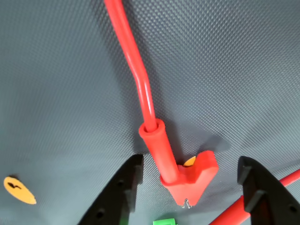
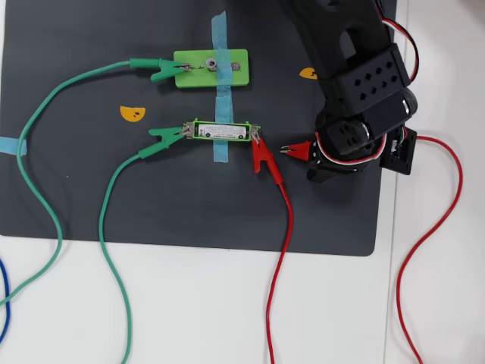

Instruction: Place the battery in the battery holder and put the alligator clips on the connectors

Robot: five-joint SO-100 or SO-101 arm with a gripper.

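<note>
- Dark grey mat (image 2: pixel 91 197) covers a white table (image 2: pixel 189 303); blue tape (image 2: pixel 220 83) crosses both green pieces
- gripper (image 1: pixel 187 187) stands spread wide; a red clip (image 1: pixel 185 176) lies between the fingers, not squeezed
- battery (image 2: pixel 221 131) sits in the green holder (image 2: pixel 224 123); another red clip (image 2: pixel 262 155) bites the holder's right end, 1 green clip (image 2: pixel 168 136) its left

The black arm reaches down from above, its claw (image 1: pixel 187 187) spread wide, a red clip between the fingers (image 1: pixel 117 192).

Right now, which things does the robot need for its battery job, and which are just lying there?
Needed:
- white-silver cylindrical battery in the narrow bright-green holder
- red rubber-sleeved alligator clip between the black tool fingers
- wider light-green block

Lying about:
- orange half-disc stickers
- blue tape strips
</note>
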